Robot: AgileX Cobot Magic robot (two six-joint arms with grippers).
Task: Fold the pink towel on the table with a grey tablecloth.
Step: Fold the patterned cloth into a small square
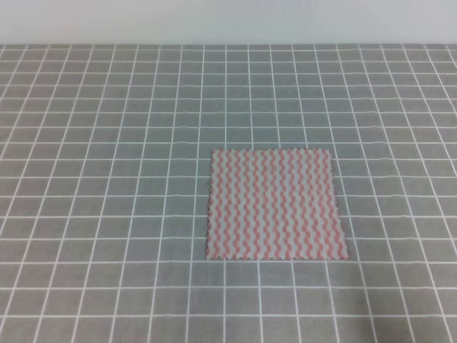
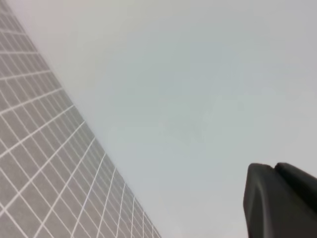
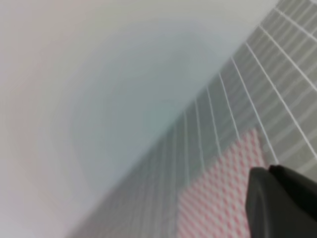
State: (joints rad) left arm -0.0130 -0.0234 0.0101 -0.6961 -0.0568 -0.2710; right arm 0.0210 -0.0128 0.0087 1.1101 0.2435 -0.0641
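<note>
The pink towel (image 1: 275, 204) lies flat and unfolded on the table with a grey tablecloth (image 1: 107, 179), a little right of centre in the exterior high view. No arm or gripper appears in that view. The right wrist view looks down at a slant on the pink towel (image 3: 213, 208), with one black finger (image 3: 282, 203) at the bottom right, above it. In the left wrist view there is only grid cloth (image 2: 29, 148), pale wall and one black finger (image 2: 277, 203). Each gripper shows a single finger, so the jaws' state is hidden.
A pale wall (image 1: 228, 21) runs along the table's far edge. The grey grid cloth stretches on all sides of the towel, with no other objects on it.
</note>
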